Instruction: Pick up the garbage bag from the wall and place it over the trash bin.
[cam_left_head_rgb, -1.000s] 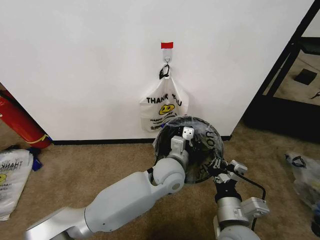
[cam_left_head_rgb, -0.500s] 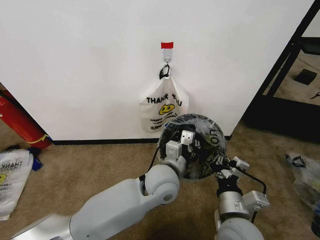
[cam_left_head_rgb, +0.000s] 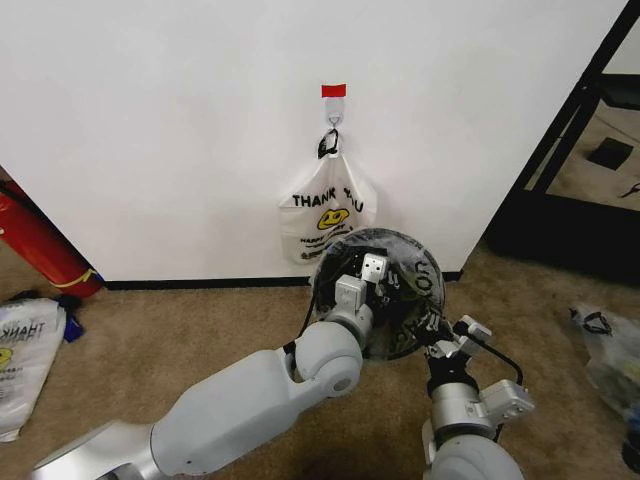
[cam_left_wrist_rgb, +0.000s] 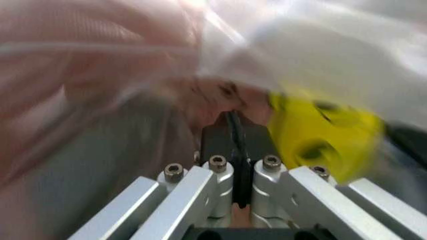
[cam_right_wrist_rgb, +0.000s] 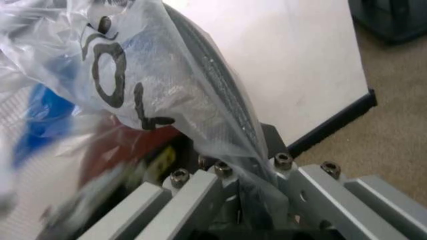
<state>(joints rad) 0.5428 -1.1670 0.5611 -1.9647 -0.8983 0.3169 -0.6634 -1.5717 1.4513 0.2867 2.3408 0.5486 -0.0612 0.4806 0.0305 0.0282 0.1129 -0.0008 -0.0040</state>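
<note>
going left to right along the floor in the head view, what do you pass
Red cylinder → white smiley bag lying on the carpet → trash bin with the garbage bag over it → clear bag on the carpet.

The trash bin (cam_left_head_rgb: 385, 292) stands on the floor before the wall (cam_left_head_rgb: 150, 120), with the garbage bag (cam_left_head_rgb: 420, 285) draped over its rim. The left end effector (cam_left_head_rgb: 362, 272) is inside the bin; the right end effector (cam_left_head_rgb: 432, 330) is at its 4 o'clock edge. Another bag (cam_left_head_rgb: 325, 212) hangs on a hook (cam_left_head_rgb: 333, 124) at the bin's 11 o'clock.
</note>
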